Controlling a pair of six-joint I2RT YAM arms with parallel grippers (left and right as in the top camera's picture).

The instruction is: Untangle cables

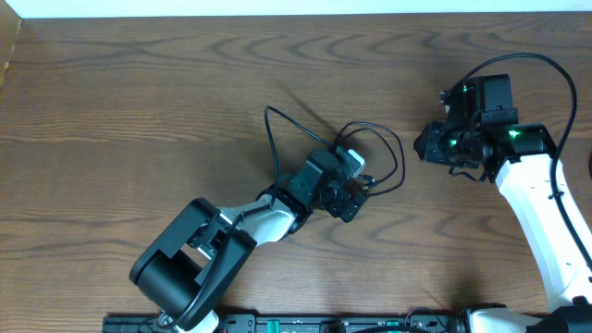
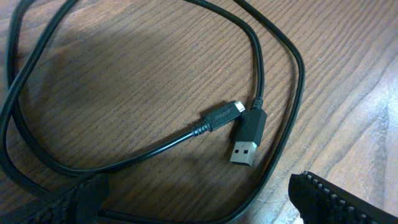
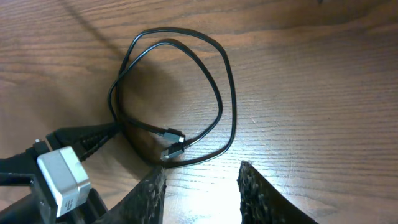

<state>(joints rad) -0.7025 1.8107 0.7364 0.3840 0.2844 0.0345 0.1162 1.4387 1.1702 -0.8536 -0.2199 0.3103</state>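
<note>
hovering open left hand [image 2: 198, 202], looped cable [image 2: 250, 124] beneath

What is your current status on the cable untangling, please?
Left gripper open, over the cable. Right gripper open, off to the side. Cable looped on table, both plugs lying together. Nothing in the way.
</note>
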